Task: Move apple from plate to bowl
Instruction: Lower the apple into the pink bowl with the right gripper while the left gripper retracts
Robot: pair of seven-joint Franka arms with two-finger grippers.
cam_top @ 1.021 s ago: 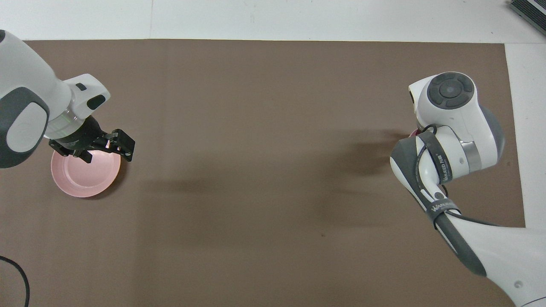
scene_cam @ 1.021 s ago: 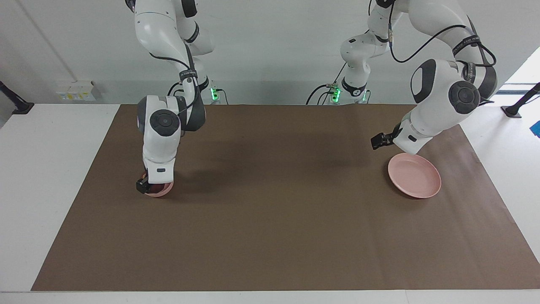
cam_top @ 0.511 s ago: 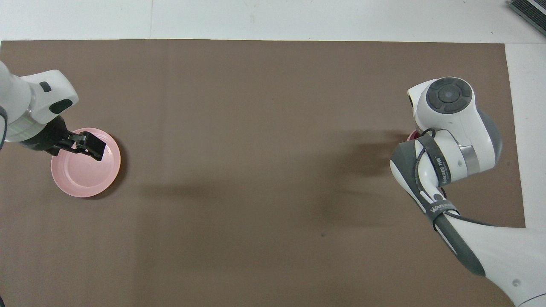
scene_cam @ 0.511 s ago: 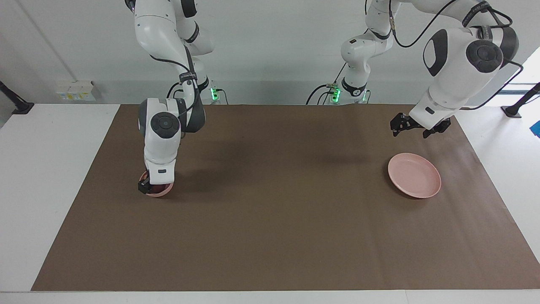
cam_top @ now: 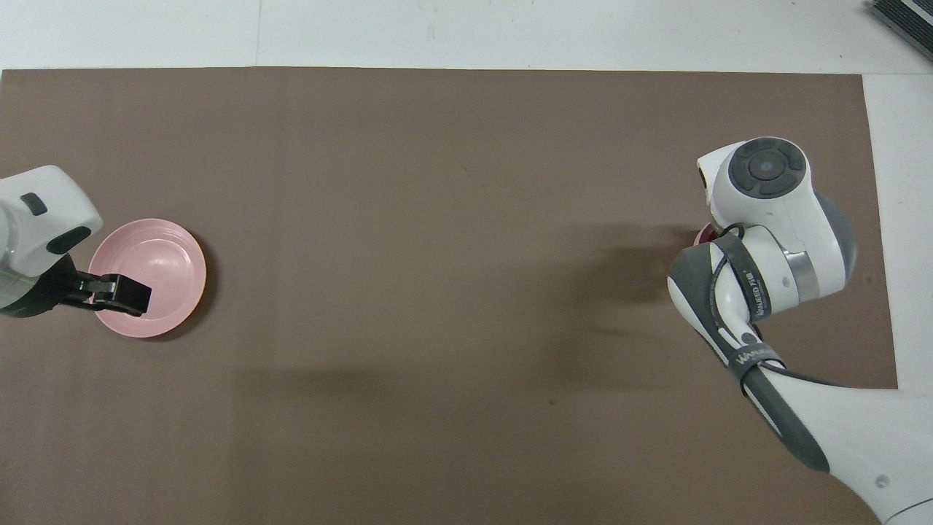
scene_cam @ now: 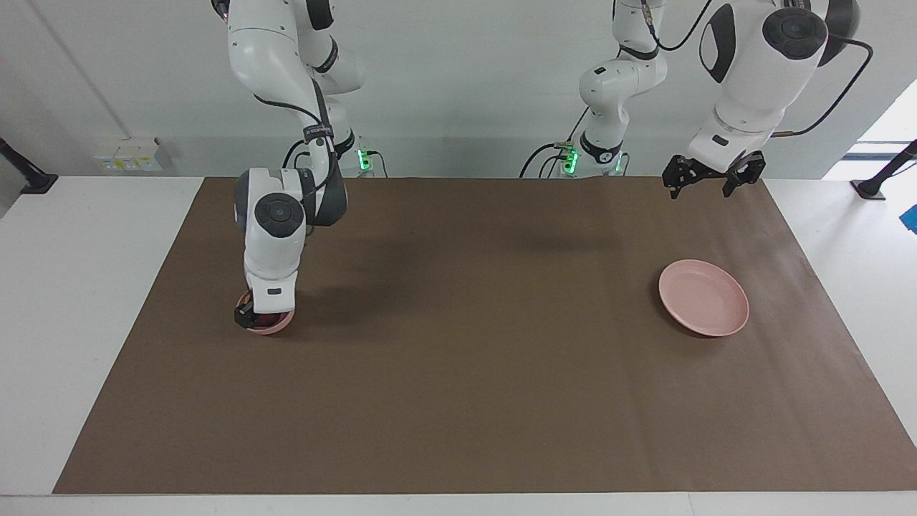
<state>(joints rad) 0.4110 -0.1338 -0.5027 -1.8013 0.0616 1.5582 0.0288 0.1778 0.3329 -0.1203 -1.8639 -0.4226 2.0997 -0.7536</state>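
Right pincer [scene_cam: 251, 315] down in bowl [scene_cam: 276, 326], seemingly gripping apple [scene_cam: 266, 319].

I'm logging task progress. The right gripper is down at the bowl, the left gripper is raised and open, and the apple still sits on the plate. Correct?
Not quite. The facing view shows the plate bare, with no apple on it. The rest stands: the right gripper is down at the bowl, and the left gripper is raised and open.
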